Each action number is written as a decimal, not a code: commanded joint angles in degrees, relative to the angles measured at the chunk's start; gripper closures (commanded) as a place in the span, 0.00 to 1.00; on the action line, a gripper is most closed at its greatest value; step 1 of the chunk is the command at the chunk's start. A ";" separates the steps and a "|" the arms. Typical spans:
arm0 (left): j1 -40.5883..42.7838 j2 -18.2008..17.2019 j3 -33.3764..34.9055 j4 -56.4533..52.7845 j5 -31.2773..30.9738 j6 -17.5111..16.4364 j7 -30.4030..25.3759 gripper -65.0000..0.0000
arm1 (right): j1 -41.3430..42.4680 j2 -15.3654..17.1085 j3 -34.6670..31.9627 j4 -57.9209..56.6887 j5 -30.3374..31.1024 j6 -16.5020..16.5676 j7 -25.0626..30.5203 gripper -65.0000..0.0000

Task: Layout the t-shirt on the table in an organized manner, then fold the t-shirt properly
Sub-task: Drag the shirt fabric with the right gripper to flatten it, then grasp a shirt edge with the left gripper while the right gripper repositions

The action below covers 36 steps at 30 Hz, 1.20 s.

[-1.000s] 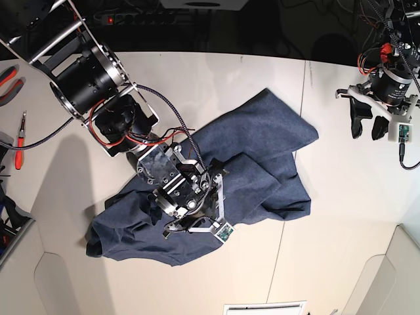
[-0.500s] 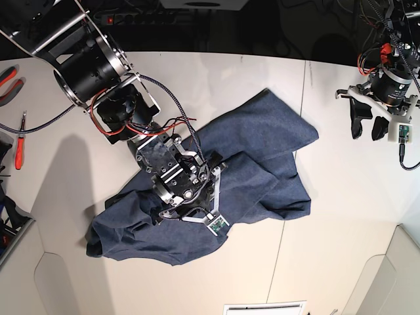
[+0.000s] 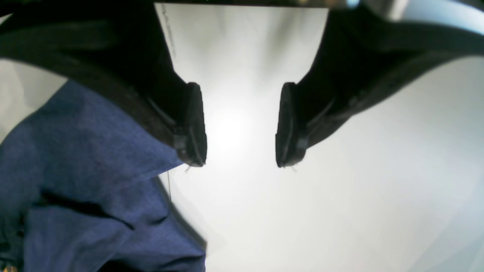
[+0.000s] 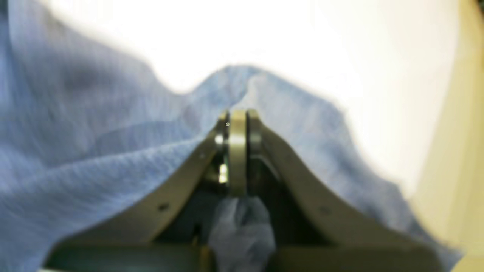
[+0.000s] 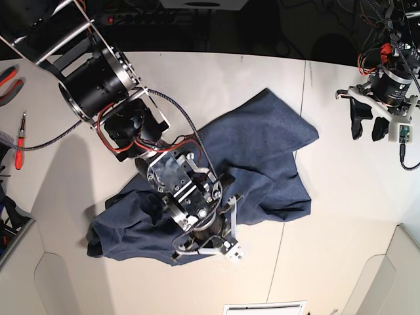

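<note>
Now right gripper [image 4: 237, 151] pinches t-shirt [image 4: 94, 151] fabric.

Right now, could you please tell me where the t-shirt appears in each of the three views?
Base: the t-shirt lies crumpled mid-table, under the right gripper.
Left wrist: t-shirt at lower left, beside the open left gripper.
Right wrist: t-shirt fills the left and centre, pinched in the jaws.
Shared landmark: the white table.
</note>
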State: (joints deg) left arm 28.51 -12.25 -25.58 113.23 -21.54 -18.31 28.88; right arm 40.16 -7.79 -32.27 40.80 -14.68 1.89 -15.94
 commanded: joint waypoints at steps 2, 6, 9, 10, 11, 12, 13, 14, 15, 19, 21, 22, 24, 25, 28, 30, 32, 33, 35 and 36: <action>-0.11 -0.61 -0.35 0.96 -0.52 0.04 -1.44 0.49 | 6.25 -0.31 0.24 0.94 -3.39 -4.24 3.65 1.00; -0.13 -0.61 -0.35 0.96 -0.52 0.04 -1.44 0.49 | 15.04 1.11 4.94 0.87 -4.59 -22.69 6.43 1.00; -0.68 -0.61 -0.35 0.96 -0.52 0.04 -1.42 0.49 | 19.96 1.14 12.63 0.87 -1.11 -17.92 6.36 0.89; -0.90 -0.59 -0.35 0.96 -0.52 0.04 -1.44 0.49 | 20.90 1.09 14.78 0.87 -0.11 -14.64 6.34 0.77; -0.98 -0.59 -0.35 0.96 -0.52 0.04 -1.44 0.49 | 21.33 1.11 16.52 0.87 0.63 -11.32 6.32 0.70; -1.01 -0.57 -0.35 0.96 -0.55 0.04 -1.44 0.49 | 21.40 1.11 17.90 0.87 0.79 -8.66 6.34 0.67; -1.01 -0.44 -0.35 0.96 -0.52 0.04 -1.44 0.49 | 21.22 1.11 18.91 0.87 0.79 -6.71 6.32 0.67; -1.01 -0.24 -0.35 0.96 -0.52 0.02 -1.44 0.49 | 20.85 1.14 19.52 0.87 0.79 -5.55 6.32 0.67; -1.01 -0.11 -0.35 0.96 -0.52 0.04 -1.42 0.49 | 20.22 1.20 19.78 0.87 1.07 -4.94 6.34 0.67; -1.05 -0.13 -0.35 0.96 -0.52 0.02 -1.46 0.49 | 17.53 1.22 19.78 0.87 3.76 -2.05 7.93 0.67; -1.03 -0.13 -0.35 0.96 -0.52 0.02 -1.44 0.49 | 16.09 1.22 19.76 0.87 4.52 -0.07 8.76 0.67; -1.03 -0.13 -0.35 0.96 -0.52 0.02 -1.44 0.49 | 15.23 1.20 19.76 0.87 4.85 1.01 8.72 0.67; -1.05 -0.13 -0.35 0.96 -0.52 0.02 -1.40 0.49 | 13.51 1.11 19.78 0.87 4.83 2.21 8.63 0.67; -1.07 -0.15 -0.35 0.96 -0.52 0.00 -1.40 0.49 | 12.59 1.11 19.78 0.87 4.83 2.29 8.61 0.67; -2.82 -0.20 0.24 0.68 -0.52 -2.14 -1.07 0.49 | 9.44 1.20 19.78 0.87 4.66 2.12 8.48 0.67; -5.33 -0.35 1.92 -0.61 -0.57 -2.12 -0.50 0.49 | 7.48 1.46 19.78 0.87 4.07 0.72 8.24 0.67; -8.41 -0.44 4.92 -3.58 -0.55 -2.08 -0.33 0.49 | 5.55 1.97 19.78 0.87 0.98 -2.36 7.32 0.67; -10.01 -0.46 6.91 -5.75 -0.55 -2.10 -0.33 0.49 | 4.57 2.32 19.78 0.87 -1.18 -4.57 6.58 0.67; -13.49 -0.42 11.30 -11.08 -0.48 -2.10 -0.35 0.49 | 2.62 3.56 19.78 0.90 -4.04 -9.25 5.86 0.67; -15.56 -0.42 13.57 -14.03 -0.39 -2.10 -0.37 0.49 | 1.68 4.50 19.78 0.90 -5.05 -10.69 5.66 0.67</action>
State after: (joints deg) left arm 13.58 -12.21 -11.51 97.80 -21.06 -20.43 29.82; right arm 39.77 -3.44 -12.62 40.75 -19.20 -8.08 -11.46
